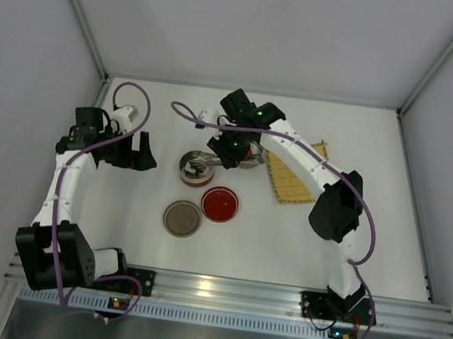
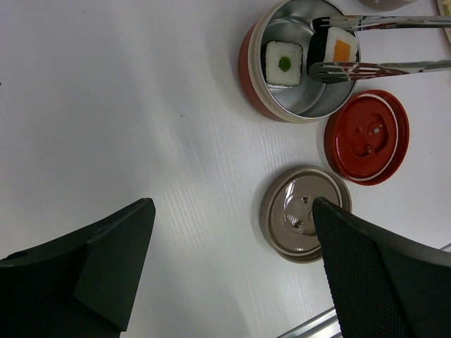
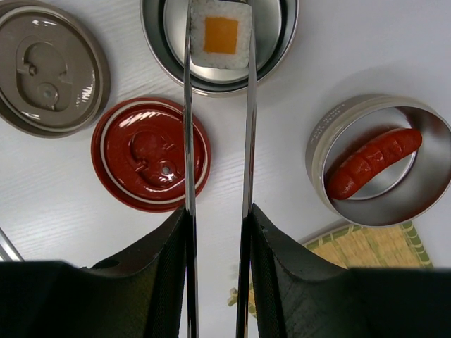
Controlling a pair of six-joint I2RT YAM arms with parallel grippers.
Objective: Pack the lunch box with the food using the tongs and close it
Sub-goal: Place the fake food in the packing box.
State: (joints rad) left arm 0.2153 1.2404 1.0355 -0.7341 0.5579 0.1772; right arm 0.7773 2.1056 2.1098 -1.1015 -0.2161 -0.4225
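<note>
The lunch box (image 2: 262, 98), red outside and steel inside, holds one sushi piece (image 2: 283, 63) with a green centre. My right gripper (image 3: 218, 215) is shut on the tongs (image 3: 189, 141). Their tips pinch a second sushi piece (image 3: 220, 35) with an orange centre at the mouth of the lunch box (image 3: 285, 49). Whether this piece touches the bottom does not show. The red piece (image 3: 373, 165) lies in a separate steel ring container (image 3: 320, 137). My left gripper (image 2: 231, 205) hangs open over bare table, left of the box, with nothing between its fingers.
A red lid (image 2: 366, 137) and a grey-brown lid (image 2: 303, 215) lie on the table in front of the box. The bamboo mat (image 1: 293, 175) lies to the right, under my right arm. White walls enclose the table on three sides.
</note>
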